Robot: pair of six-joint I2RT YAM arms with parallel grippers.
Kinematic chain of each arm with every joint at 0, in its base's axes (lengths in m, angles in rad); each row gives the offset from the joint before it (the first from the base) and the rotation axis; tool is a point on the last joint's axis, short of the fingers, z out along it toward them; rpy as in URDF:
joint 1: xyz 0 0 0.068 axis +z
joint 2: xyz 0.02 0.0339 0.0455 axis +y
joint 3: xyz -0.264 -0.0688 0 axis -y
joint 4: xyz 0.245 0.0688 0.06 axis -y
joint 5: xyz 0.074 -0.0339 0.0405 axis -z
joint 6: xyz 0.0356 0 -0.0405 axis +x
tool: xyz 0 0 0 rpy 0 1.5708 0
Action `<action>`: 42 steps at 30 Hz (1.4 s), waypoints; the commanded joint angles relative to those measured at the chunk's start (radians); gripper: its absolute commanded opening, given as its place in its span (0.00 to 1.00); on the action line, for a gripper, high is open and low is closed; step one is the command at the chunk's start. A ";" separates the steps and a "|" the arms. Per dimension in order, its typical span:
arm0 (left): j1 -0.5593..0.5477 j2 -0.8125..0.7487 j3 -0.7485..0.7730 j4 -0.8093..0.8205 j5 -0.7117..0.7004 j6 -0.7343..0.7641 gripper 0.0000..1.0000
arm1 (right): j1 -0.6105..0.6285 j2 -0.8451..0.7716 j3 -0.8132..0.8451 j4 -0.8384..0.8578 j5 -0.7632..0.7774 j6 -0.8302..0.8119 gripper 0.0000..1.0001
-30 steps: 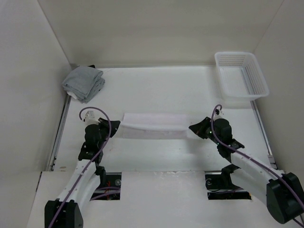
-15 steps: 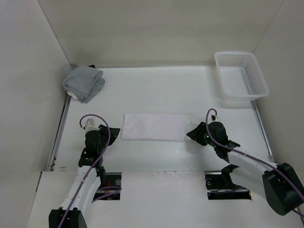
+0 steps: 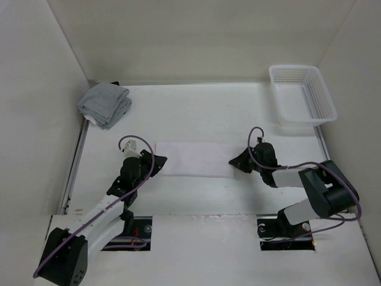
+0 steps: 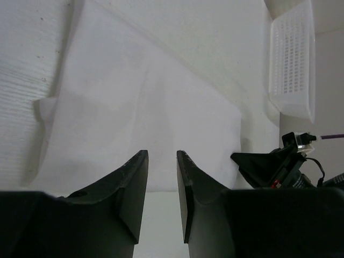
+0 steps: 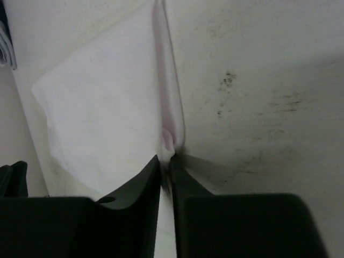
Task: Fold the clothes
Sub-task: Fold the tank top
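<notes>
Two claws at clothes (image 3: 193, 159) ends: left claw (image 4: 161, 155) spread, empty; right claw (image 5: 165, 160) pinching edge. Left should pinch matching edge before lifting together.

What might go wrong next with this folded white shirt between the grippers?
The right gripper pinches only a small pucker at the edge of the white garment; it may slip out or lift one layer. The left gripper stands open at the other end, so a one-sided pull could skew the fold.
</notes>
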 commanded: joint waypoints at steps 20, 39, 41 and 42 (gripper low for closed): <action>-0.163 0.067 0.080 0.240 -0.050 -0.020 0.27 | 0.198 -0.438 0.411 -0.691 0.323 -0.249 0.05; -0.075 -0.116 0.055 0.132 0.005 -0.039 0.29 | 0.571 0.241 0.945 -0.750 0.446 -0.228 0.44; -0.103 -0.074 0.071 0.149 -0.006 -0.037 0.29 | 0.565 0.155 0.857 -0.687 0.447 -0.220 0.40; -0.121 -0.045 0.078 0.168 -0.010 -0.034 0.29 | 0.545 0.113 0.807 -0.656 0.446 -0.214 0.36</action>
